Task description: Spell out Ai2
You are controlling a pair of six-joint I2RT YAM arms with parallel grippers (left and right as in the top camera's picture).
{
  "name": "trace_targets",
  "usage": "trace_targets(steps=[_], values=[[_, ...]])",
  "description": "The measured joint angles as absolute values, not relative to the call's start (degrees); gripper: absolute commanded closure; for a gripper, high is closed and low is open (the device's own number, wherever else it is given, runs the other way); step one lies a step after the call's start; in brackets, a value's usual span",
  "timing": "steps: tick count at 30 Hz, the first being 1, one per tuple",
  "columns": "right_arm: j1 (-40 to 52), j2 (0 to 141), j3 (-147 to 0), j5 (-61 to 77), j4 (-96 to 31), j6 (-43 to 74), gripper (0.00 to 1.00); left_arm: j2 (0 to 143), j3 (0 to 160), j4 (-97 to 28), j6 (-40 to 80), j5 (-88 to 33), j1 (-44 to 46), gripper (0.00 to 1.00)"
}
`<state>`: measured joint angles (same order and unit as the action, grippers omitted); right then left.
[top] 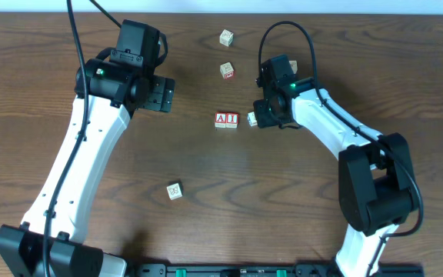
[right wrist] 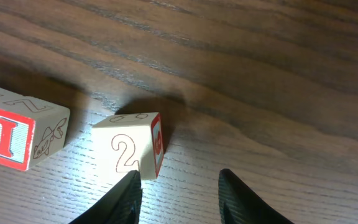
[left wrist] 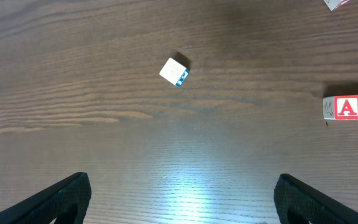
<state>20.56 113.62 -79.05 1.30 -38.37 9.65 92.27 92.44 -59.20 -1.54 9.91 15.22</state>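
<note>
The cube with a red "A" [top: 221, 118] and the cube with a red "I" [top: 231, 118] sit side by side and touching near the middle of the dark wooden surface [top: 283, 219], both letters facing up and reading left to right. Just to the right of the "I", with a narrow gap between them, stands the "2" cube [right wrist: 128, 151]. In the right wrist view it is turned a little out of line with the "I" cube, showing a pale face with a thin outlined "2" and a red-framed side face. The right pincer [right wrist: 179, 198] hangs directly over that spot with its jaws slightly parted. Only bare wood lies between them, and the "2" cube sits just ahead of one fingertip [right wrist: 128, 194], so nothing is gripped. The left pincer [left wrist: 182, 202] is off to the left of the row, spread wide and holding nothing. In its wrist view a white cube with a blue side [left wrist: 174, 71] lies alone on the wood. Farther back, well apart from the row, are a red-edged cube [top: 227, 71] and a pale cube [top: 227, 37].
</note>
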Motion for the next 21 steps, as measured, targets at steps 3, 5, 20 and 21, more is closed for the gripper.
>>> trace_targets(steps=[3,5,20,21], values=[[20.71,113.62,-79.05,1.5,-38.28,9.61,0.52,92.27,92.44,-59.2,-1.54,9.91,15.22,0.05],[20.91,113.62,-79.07,1.54,-38.3,9.58,0.5,92.27,92.44,-59.2,-1.54,9.91,15.22,0.05],[22.37,113.62,-80.27,3.42,-37.87,9.58,0.5,92.27,92.44,-59.18,-1.54,9.91,15.22,0.05],[22.37,113.62,-80.27,3.42,-37.85,9.58,0.5,92.27,92.44,-59.18,-1.54,9.91,15.22,0.04]])
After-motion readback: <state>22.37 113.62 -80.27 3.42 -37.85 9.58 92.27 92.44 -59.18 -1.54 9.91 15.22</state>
